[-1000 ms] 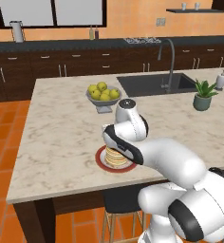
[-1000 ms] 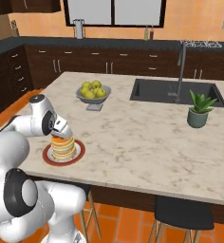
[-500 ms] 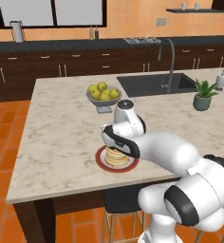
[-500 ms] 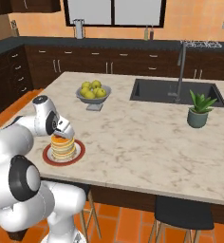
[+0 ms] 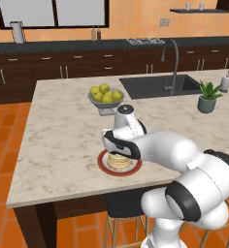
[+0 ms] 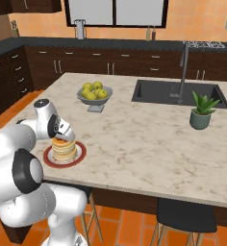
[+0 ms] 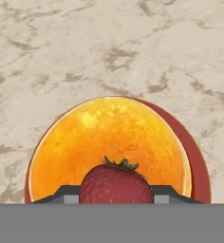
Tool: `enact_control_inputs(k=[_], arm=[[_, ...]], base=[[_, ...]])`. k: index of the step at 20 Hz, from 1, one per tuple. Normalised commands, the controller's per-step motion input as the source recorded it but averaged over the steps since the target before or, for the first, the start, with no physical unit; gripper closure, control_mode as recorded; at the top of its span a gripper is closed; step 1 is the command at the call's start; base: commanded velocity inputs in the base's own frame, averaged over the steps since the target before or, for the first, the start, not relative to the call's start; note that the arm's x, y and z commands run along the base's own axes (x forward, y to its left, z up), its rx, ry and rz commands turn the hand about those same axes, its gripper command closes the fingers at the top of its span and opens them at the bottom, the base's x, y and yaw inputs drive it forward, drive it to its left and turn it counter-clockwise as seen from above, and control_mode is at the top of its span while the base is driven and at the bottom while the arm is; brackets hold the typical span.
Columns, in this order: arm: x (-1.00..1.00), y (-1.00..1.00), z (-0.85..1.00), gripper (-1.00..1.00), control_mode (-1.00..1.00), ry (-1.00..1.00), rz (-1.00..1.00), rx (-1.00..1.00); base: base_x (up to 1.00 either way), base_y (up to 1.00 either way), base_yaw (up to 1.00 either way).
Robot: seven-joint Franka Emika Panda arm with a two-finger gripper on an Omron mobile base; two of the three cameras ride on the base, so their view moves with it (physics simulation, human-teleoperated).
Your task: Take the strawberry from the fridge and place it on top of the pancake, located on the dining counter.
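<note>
My gripper point(image 7: 116, 195) is shut on the strawberry point(image 7: 116, 185), a dark-red berry with a green cap, held between the two dark fingertips point(image 7: 61, 193). Directly below it lies the pancake point(image 7: 104, 137) with its orange top, stacked on a red-brown plate point(image 7: 199, 175). From the base, the hand point(image 5: 120, 144) hovers just over the pancake point(image 5: 119, 162) near the front edge of the dining counter point(image 5: 63, 135). The right base view shows the gripper point(image 6: 67, 138) touching the top of the stack point(image 6: 63, 149). The fridge is out of view.
A bowl of yellow-green fruit point(image 5: 106, 96) stands behind the plate. Further right are the sink point(image 5: 157, 85) with its tall tap point(image 5: 172, 63) and a potted plant point(image 6: 201, 111). A dark stool point(image 6: 185, 216) stands under the counter's front edge.
The arm's elbow has shifted a little while the hand stays over the pancake stack with the strawberry still in its grip.
</note>
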Motion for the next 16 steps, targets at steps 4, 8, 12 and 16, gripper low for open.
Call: enact_control_inputs(k=[4,8,12,16], arm=[[0.05,0.04,-0.08,1.00,-1.00,0.00,0.00,0.00],[-0.04,0.03,-0.08,-1.00,-1.00,0.00,0.01,0.00],[-0.08,0.00,-0.03,-1.00,-1.00,0.00,0.00,0.00],[0.00,0.00,-0.01,-1.00,-1.00,0.00,0.00,0.00]], base=[[0.00,0.00,0.00],[0.00,0.00,0.00],[0.00,0.00,0.00],[0.00,0.00,0.00]])
